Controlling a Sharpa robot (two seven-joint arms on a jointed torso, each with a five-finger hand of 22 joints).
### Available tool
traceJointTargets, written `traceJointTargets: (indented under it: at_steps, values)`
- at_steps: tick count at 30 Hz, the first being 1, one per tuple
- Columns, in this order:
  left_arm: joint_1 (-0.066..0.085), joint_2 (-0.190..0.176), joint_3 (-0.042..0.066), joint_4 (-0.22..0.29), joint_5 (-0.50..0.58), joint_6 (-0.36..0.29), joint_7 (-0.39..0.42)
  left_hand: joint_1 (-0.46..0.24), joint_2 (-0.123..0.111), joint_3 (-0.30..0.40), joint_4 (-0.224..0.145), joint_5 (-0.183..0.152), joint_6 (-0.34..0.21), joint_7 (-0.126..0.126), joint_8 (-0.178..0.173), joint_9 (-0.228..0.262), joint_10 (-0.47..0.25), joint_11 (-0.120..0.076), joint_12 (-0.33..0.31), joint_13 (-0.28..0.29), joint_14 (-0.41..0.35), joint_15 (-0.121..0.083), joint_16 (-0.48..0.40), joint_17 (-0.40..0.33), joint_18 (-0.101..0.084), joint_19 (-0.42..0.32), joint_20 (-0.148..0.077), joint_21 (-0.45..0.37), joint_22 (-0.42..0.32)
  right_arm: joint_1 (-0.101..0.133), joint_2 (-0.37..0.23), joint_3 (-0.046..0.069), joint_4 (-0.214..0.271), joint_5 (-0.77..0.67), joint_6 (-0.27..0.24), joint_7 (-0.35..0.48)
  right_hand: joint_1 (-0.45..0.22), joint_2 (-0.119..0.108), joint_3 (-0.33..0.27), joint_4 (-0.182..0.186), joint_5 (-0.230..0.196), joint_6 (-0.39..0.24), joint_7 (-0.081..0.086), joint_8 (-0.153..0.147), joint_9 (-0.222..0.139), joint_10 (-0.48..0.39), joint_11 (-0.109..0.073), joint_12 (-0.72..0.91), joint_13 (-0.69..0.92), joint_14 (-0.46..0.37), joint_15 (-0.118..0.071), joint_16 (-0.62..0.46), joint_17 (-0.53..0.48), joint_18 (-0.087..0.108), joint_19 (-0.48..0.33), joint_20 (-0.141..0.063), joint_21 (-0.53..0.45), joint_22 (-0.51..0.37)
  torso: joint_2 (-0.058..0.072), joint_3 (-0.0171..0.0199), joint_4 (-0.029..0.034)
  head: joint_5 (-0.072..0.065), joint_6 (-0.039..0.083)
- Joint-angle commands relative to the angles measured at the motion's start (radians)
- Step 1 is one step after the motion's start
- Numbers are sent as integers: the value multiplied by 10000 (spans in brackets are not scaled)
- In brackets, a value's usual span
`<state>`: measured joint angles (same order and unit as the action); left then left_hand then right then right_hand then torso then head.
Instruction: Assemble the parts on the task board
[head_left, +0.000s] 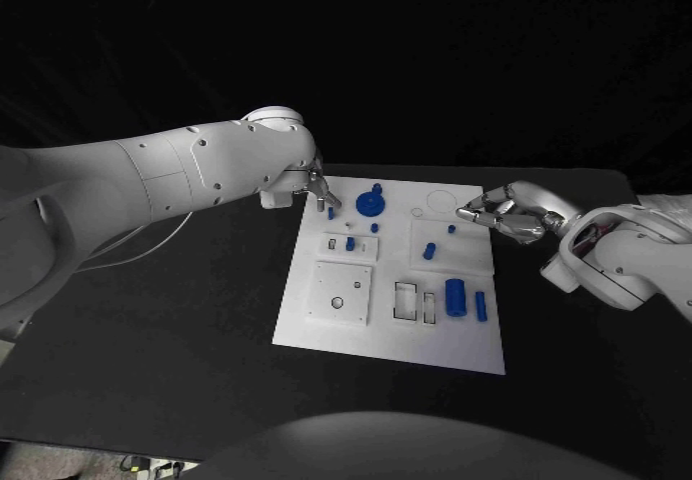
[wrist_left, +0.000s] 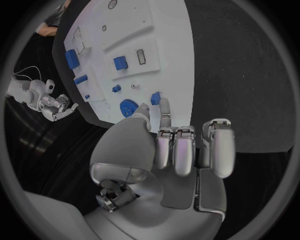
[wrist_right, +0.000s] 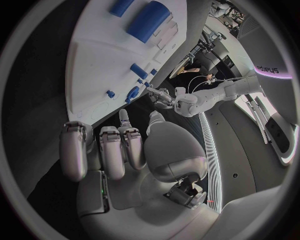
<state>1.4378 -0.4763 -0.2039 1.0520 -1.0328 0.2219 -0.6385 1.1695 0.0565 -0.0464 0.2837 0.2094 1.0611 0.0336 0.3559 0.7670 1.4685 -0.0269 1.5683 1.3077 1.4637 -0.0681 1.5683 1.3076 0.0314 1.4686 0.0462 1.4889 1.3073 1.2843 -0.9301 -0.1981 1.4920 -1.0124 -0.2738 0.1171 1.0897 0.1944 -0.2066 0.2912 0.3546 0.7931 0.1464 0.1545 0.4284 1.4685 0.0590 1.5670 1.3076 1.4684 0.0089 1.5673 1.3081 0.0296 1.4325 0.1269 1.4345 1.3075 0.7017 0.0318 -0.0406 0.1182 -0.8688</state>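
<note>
The white task board (head_left: 433, 340) lies in the middle of the black table. At its far end stand a blue gear (head_left: 372, 205) and small blue parts, with a blue cylinder (head_left: 456, 295) nearer me. My left hand (head_left: 315, 190) hovers at the board's far left corner. Its thumb and forefinger (wrist_left: 164, 105) reach to either side of a small blue part (wrist_left: 155, 98) beside the gear (wrist_left: 128, 107). Whether they grip it is unclear; the other fingers are curled. My right hand (head_left: 502, 215) is at the board's far right edge, fingers curled in, nothing visible between them (wrist_right: 124, 117).
The board (wrist_left: 162, 45) carries raised white blocks with rectangular slots (head_left: 411, 300) and a square plate with a hole (head_left: 340, 292). Black table surrounds it on all sides. My left arm (head_left: 159, 180) spans the table's left side.
</note>
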Motion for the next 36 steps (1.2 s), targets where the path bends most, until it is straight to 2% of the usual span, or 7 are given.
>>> traceJointTargets:
  at_steps: [1, 20, 25, 36]
  values:
    - [-1, 25, -4, 7, -59, 151, 27, 109, -23, -3, -55, 51, -14, 10, 66, 16, 1023, 28, 25, 2631, 1071, 25, 25, 2632, 13, 36, 18, -69, 1860, 0, 12, 0, 2, -12, 153, 65, 47, 62, -59, -30, 60, 17, -28, -42, -10, 1023, 51, 38, 2632, 1024, 57, 34, 2627, 142, -10, 5, 5, 2051, 1, 1, -2, 13, -16]
    - [-65, 113, -36, -122, -49, 154, 121, 220, 19, 47, -34, 271, -137, 24, 42, 116, 1023, 38, 25, 2631, 1071, 32, 25, 2632, 23, 4, 24, -105, 1845, 0, 29, 0, 7, -12, 150, 69, 56, 62, -61, -31, 65, 17, -28, -42, -11, 1023, 51, 38, 2632, 1024, 56, 34, 2627, 142, -12, 5, 3, 2050, 10, 0, -8, -25, -27]
    - [-95, 136, -40, -158, -44, 136, 177, 322, 34, 95, -36, 498, -190, 28, 21, 180, 1023, 44, 25, 2631, 1071, 40, 25, 2632, 28, -13, 30, -127, 1840, 0, 25, 0, 13, -12, 150, 67, 56, 62, -61, -31, 65, 17, -28, -42, -11, 1023, 51, 38, 2632, 1024, 56, 34, 2627, 142, -12, 5, 3, 2050, 8, -1, -7, -47, -39]
    - [-116, 175, -41, -189, -52, -4, 388, 669, 4, 293, -66, 1293, -258, 8, -28, 344, 1023, 32, 25, 2631, 1071, 33, 25, 2632, 30, -15, 29, -151, 1861, -1, 14, 0, 23, -12, 153, 60, 67, 64, -62, -33, 71, 18, -28, -42, -12, 1023, 51, 38, 2632, 1024, 56, 34, 2627, 142, -9, 4, 5, 2051, 2, 3, -3, -63, -39]
